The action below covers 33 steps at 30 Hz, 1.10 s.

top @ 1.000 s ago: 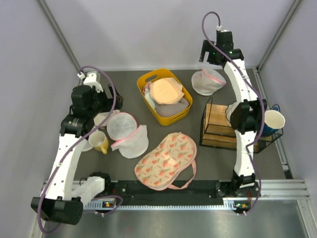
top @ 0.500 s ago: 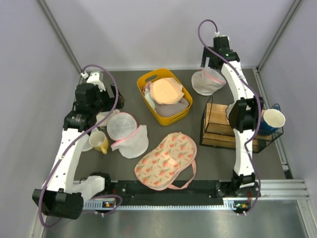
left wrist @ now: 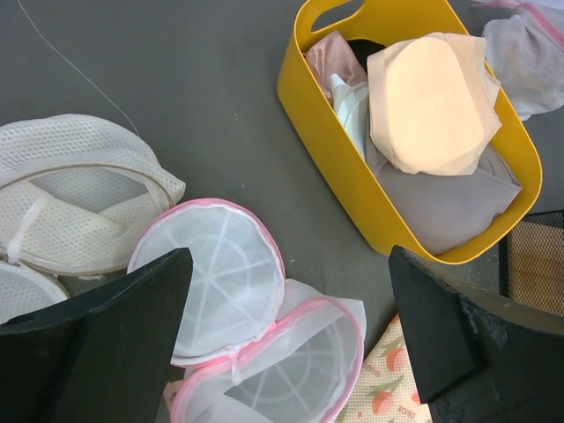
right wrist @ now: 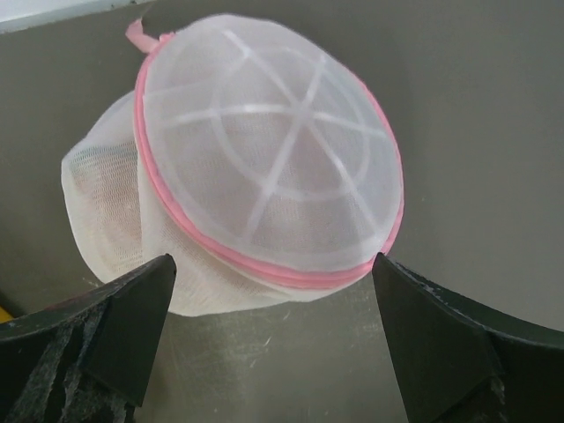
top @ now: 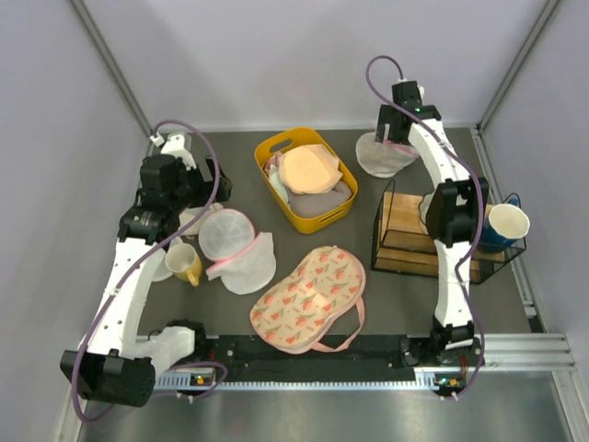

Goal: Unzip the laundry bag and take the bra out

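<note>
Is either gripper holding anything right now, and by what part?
Nothing held. Both open: left gripper above near pink-zippered bag, right gripper above far pink-zippered bag.

- Left arm [top: 115, 295]: white links, black joint housings, purple cable [top: 214, 180] running along it.
- Right arm [top: 448, 295]: same white/black build, w/ purple cable [top: 369, 78].
- Fingers [left wrist: 97, 335]: matte black wedges; R pair [right wrist: 88, 344] scuffed, pale specks.
- Bases: black rail [top: 313, 348], desk's near edge.
</note>
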Available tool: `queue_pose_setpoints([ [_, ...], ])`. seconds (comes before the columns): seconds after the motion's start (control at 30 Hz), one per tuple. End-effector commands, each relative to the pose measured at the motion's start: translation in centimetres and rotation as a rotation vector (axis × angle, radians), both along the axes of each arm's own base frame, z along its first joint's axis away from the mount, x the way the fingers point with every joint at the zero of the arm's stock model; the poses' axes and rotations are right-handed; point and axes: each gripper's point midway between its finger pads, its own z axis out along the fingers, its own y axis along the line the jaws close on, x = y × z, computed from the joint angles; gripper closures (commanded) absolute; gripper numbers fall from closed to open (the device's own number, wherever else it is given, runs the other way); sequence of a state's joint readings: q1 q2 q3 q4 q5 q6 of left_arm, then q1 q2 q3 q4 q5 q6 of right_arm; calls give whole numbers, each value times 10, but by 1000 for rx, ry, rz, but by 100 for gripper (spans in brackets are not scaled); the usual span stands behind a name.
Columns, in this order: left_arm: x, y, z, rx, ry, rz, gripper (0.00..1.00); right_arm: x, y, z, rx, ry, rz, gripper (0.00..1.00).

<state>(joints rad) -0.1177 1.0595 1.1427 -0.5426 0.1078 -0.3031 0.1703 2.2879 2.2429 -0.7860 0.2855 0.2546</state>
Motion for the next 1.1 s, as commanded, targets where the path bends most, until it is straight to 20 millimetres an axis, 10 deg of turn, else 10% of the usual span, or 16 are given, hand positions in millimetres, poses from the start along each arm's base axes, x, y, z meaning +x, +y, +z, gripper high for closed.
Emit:
queue_pose_setpoints([
  [0.0,6,-2,15,-25,-45,4,1,-21,9,38,65,-26,-8,5],
  [0.43,6,-5,18,-27,-55,-16,1,-13,10,4,98,11,-99,9],
  [0.87,4,-4,19,-16,-64,-16,1,-9,9,3,86,3,-97,62],
  [1.07,3,-3,19,-16,-64,-16,1,-14,11,3,51,11,-76,43],
])
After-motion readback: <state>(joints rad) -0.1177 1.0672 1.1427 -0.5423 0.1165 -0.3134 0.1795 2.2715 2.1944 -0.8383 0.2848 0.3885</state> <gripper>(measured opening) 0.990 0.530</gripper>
